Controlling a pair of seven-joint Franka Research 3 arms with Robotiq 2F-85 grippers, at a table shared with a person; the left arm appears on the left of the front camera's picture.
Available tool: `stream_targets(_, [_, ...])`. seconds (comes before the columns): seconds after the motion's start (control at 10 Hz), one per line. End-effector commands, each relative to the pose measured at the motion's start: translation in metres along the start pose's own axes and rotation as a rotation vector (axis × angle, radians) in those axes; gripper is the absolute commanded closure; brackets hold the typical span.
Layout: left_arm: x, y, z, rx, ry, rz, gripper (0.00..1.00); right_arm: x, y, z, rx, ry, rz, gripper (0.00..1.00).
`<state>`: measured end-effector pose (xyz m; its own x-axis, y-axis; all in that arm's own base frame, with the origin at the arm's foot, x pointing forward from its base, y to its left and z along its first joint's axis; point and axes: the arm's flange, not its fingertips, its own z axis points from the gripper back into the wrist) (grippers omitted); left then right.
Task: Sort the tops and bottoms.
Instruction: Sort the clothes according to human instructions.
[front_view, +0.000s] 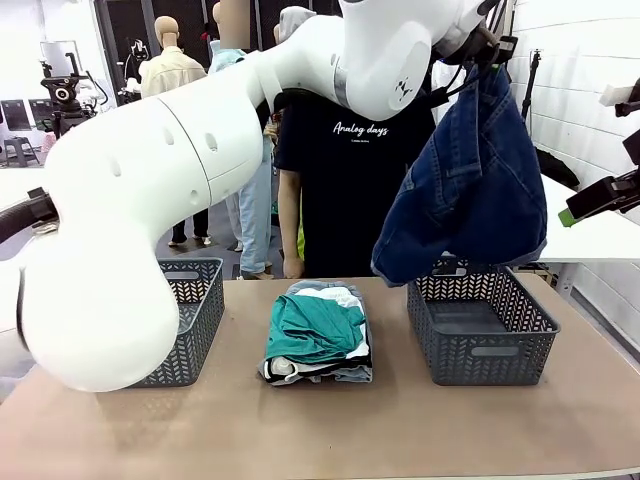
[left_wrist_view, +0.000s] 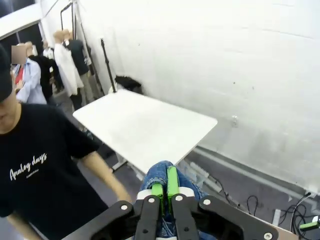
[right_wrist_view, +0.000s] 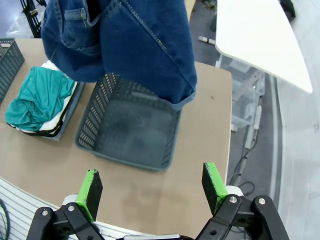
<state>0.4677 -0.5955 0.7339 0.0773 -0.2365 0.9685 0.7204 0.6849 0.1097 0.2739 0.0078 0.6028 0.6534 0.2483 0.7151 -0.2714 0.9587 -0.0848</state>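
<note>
On the wooden table (front_view: 300, 430) the left arm (front_view: 200, 150) reaches across to the right edge, where the left gripper (left_wrist_view: 165, 180), pressed shut on the dark blue jeans (front_view: 470, 190), lets them hang long axis vertical with the hem just above the far rim of the right-hand grey basket (front_view: 490, 355), nothing in between. The teal-green shirt (front_view: 310, 325) tops the pile at the table's middle, well clear, and the right gripper (right_wrist_view: 152, 177) waits spread and empty beyond the right edge
</note>
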Motion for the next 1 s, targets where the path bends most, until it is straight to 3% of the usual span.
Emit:
stream_targets(0.0, [0.062,-0.004,-0.081,-0.086,-0.086,-0.003,1.0,0.001,0.001,-0.001,0.0,-0.002,0.006,0.0])
stream_targets(0.2, [0.081,-0.006,-0.1,-0.121,-0.177,-0.006,1.0,0.001,0.001,-0.001,0.0,-0.002,0.006,0.0])
stream_targets(0.4, [0.076,-0.006,-0.107,-0.13,-0.191,0.022,1.0,0.001,0.001,-0.001,0.0,-0.002,0.006,0.0])
stream_targets(0.5, [0.064,-0.007,-0.103,-0.109,-0.152,0.046,1.0,0.001,0.001,-0.001,0.0,-0.002,0.006,0.0])
stream_targets(0.9, [-0.043,0.026,-0.056,0.132,0.009,0.182,1.0,0.001,0.001,-0.001,0.0,-0.002,0.006,0.0])
